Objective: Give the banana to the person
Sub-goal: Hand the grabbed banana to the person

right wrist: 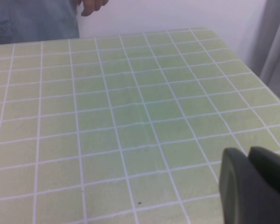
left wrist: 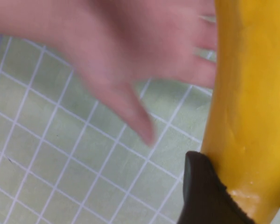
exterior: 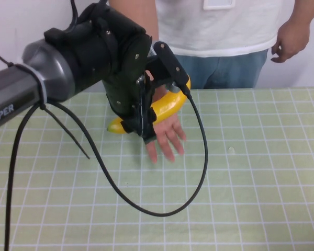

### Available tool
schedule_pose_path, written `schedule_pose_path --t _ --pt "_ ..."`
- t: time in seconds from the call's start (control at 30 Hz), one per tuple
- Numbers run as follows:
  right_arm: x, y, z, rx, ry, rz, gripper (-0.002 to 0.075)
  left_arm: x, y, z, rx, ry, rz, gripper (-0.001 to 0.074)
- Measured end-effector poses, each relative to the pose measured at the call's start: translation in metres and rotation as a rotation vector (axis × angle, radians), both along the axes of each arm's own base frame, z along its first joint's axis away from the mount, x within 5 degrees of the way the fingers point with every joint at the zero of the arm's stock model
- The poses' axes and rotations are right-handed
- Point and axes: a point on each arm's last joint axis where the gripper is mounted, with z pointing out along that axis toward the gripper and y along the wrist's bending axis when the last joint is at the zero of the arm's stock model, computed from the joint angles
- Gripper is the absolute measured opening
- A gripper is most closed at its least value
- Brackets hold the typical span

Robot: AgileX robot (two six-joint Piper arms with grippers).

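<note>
A: Now, handover step? Where's the banana (exterior: 167, 106)?

B: Clamped in your left gripper (exterior: 146, 123), above the person's (exterior: 220, 36) open palm (exterior: 165, 133). Right gripper (right wrist: 252, 186) parked; it's shut and empty. Next, release.

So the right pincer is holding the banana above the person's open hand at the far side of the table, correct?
Not quite: it is the left pincer that holds the banana above the person's open hand, as the high view shows. The right pincer is off to the side over bare table, holding nothing, as the right wrist view shows. The rest is right.
</note>
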Motion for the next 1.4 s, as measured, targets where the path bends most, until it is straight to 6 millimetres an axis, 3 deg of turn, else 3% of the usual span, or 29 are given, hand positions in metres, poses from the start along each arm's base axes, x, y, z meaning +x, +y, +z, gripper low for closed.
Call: schedule_pose_path --t 1.4 --pt "0.0000 0.0000 0.0000 0.000 0.000 0.000 -0.0009 -0.0005 0.0037 0.0010 0.062 0.009 -0.006 0.0283"
